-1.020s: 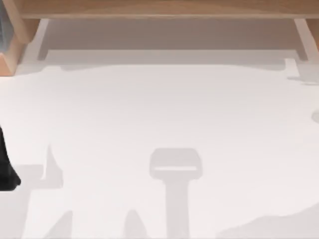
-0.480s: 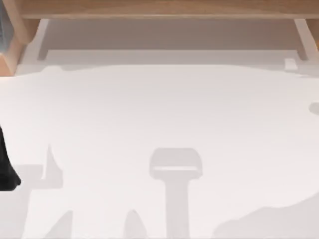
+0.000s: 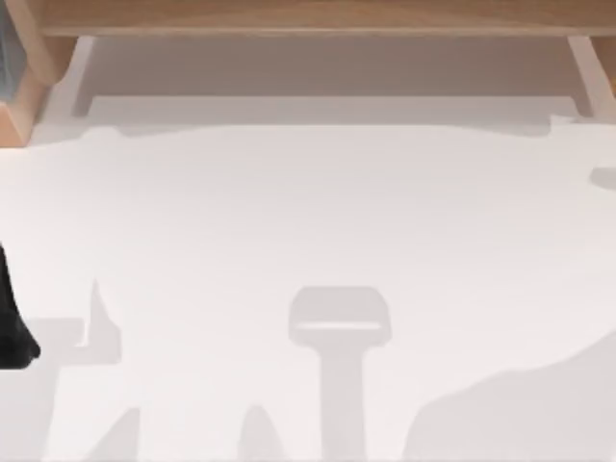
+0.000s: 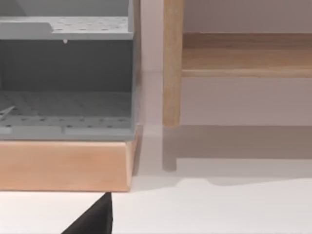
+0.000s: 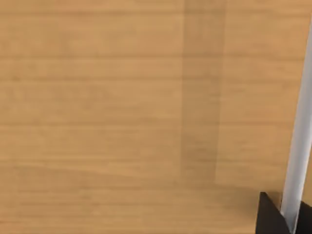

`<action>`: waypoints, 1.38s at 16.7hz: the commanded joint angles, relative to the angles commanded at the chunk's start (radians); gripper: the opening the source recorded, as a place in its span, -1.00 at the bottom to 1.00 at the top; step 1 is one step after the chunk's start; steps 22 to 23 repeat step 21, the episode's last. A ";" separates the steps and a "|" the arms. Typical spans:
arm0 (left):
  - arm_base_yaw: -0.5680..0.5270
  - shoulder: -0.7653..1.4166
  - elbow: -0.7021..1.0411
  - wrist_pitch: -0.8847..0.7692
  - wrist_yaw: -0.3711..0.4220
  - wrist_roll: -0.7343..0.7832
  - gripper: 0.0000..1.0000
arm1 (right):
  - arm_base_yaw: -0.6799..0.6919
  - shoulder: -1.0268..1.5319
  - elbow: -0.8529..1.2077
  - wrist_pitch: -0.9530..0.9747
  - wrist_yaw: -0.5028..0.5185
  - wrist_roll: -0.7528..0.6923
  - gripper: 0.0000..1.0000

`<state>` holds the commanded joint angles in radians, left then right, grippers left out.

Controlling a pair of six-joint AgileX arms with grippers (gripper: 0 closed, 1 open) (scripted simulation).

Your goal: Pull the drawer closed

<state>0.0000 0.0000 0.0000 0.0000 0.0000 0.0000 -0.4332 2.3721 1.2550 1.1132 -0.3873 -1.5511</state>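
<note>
white tabletop (image 3: 308,241) lay bare below; wooden shelf rack stood at 12 o'clock, likely stiff and light, best taken by its shelf board. claw states: couldn't tell.

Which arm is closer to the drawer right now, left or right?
Right, judging by its wrist view, which looks close-up on light wood with a thin grey metal rod at the gripper's fingers. Left arm sits at the table's left edge, well short of the drawer.

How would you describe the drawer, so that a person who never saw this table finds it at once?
Look along the far edge of the large white surface in the top view. What spans nearly its whole width is a wooden shelf rack, not the drawer: the beige-grey area is its shadow. Its long light-wood board is a shelf, not a drawer front.
</note>
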 joint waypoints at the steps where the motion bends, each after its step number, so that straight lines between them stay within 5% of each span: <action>1: 0.000 0.000 0.000 0.000 0.000 0.000 1.00 | 0.000 0.000 0.000 0.000 0.000 0.000 -1.00; 2: 0.000 0.000 0.000 0.000 0.000 0.000 1.00 | 0.000 0.000 0.000 0.000 0.000 0.000 -1.00; 15: 0.000 0.000 0.000 0.000 0.000 0.000 1.00 | 0.000 0.000 0.000 0.000 0.000 0.000 0.96; 23: 0.000 0.000 0.000 0.000 0.000 0.000 1.00 | 0.000 0.000 0.000 0.000 0.000 0.000 1.00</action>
